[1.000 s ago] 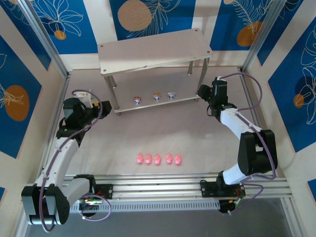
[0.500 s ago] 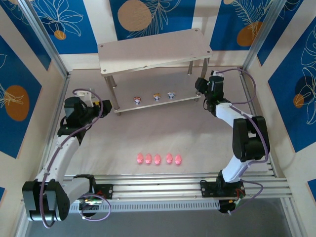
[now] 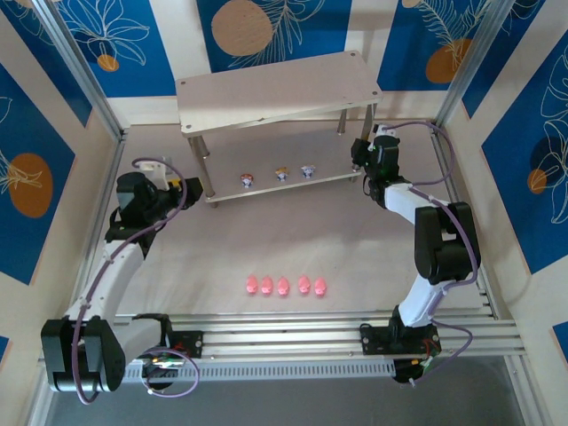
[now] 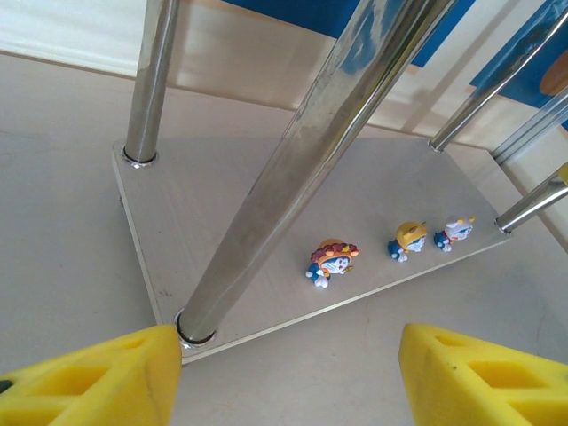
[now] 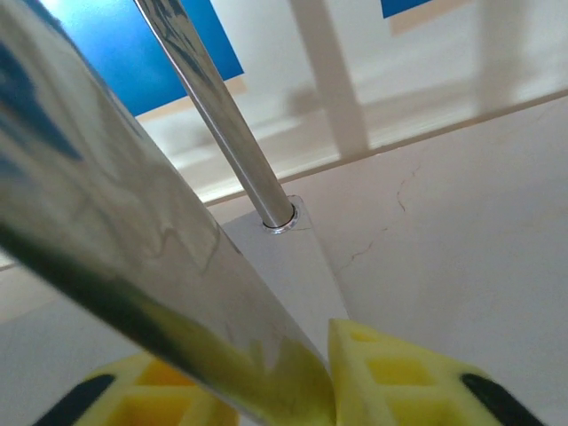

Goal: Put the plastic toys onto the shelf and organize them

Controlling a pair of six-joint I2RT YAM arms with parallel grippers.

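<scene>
The shelf [image 3: 275, 89] stands at the back, tilted, with three whitish figurines [image 3: 281, 174] in a row on its lower board [image 4: 222, 222]. They are also in the left wrist view, as the brown-topped toy [image 4: 331, 262], the orange-topped toy [image 4: 407, 240] and the blue-topped toy [image 4: 453, 232]. Several pink pig toys [image 3: 284, 286] lie in a line on the table in front. My left gripper [image 3: 191, 186] [image 4: 288, 373] is open just before the front left leg [image 4: 293, 160]. My right gripper [image 3: 359, 161] [image 5: 284, 390] is shut on the front right leg [image 5: 133, 222].
Blue patterned walls and aluminium posts [image 3: 84, 75] close in the table on three sides. The rear right leg [image 5: 222, 115] rises behind my right fingers [image 5: 390, 373]. Bare tabletop [image 3: 284, 235] lies between the shelf and the pigs.
My right gripper moved in to the shelf's front right leg and closed around it. The left arm crept slightly toward the front left leg, still open.
</scene>
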